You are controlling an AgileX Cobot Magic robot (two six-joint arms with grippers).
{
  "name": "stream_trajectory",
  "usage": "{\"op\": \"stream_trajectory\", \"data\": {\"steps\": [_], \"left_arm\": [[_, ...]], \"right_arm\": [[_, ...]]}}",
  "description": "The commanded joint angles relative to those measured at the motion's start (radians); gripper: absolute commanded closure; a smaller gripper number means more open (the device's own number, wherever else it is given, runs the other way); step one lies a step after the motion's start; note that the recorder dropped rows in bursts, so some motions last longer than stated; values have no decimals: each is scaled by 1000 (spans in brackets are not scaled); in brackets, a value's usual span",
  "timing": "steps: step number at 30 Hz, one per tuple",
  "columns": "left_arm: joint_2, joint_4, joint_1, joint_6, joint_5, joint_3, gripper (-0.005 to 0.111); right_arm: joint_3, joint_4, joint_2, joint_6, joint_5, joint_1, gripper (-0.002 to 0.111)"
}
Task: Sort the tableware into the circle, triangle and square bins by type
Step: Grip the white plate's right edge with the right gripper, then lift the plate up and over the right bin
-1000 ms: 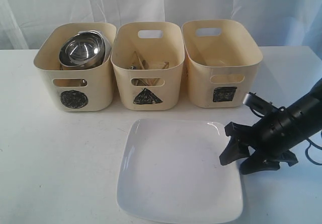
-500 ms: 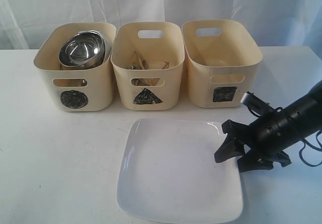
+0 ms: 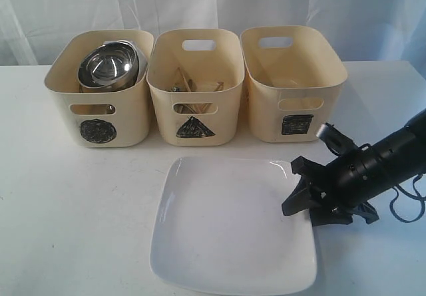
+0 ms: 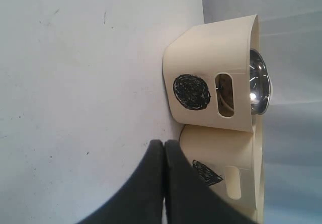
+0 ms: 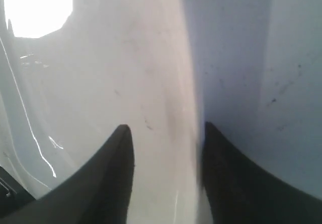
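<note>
The large white square plate (image 3: pixel 226 229) lies flat on the table in front of the bins. My right gripper (image 3: pixel 293 189) is open at the plate's right edge. In the right wrist view the plate (image 5: pixel 100 83) fills the left part of the frame and its rim runs between the spread fingers of the right gripper (image 5: pixel 166 128). The circle bin (image 3: pixel 100 110) holds a steel bowl (image 3: pixel 108 64) on top of other items. Wooden chopsticks (image 3: pixel 186 82) stand in the triangle bin (image 3: pixel 195 103). The square bin (image 3: pixel 293 76) looks empty. My left gripper (image 4: pixel 164 142) is shut on nothing, out of the exterior view.
The left wrist view looks along the white table at the circle bin (image 4: pixel 211 63), with the steel bowl (image 4: pixel 259 83) showing above its rim, and the triangle bin (image 4: pixel 211 153). A pale curtain hangs behind the bins. A cable (image 3: pixel 406 206) trails from the right arm.
My right gripper has moved left at the plate's right edge. The plate has slid slightly left.
</note>
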Motion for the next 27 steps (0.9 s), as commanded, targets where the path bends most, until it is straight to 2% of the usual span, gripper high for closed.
{"op": "stream_trajectory", "data": {"steps": [1, 5, 14, 27], "left_arm": [[-5, 8, 2, 3, 4, 0, 107], [-5, 8, 2, 3, 4, 0, 107], [-5, 8, 2, 3, 4, 0, 107], [-5, 8, 2, 3, 4, 0, 107]], "right_arm": [[7, -13, 14, -24, -46, -2, 82], [7, -13, 14, -52, -52, -2, 108], [7, 8, -6, -73, 34, -2, 108], [7, 24, -238, -77, 118, -6, 108]]}}
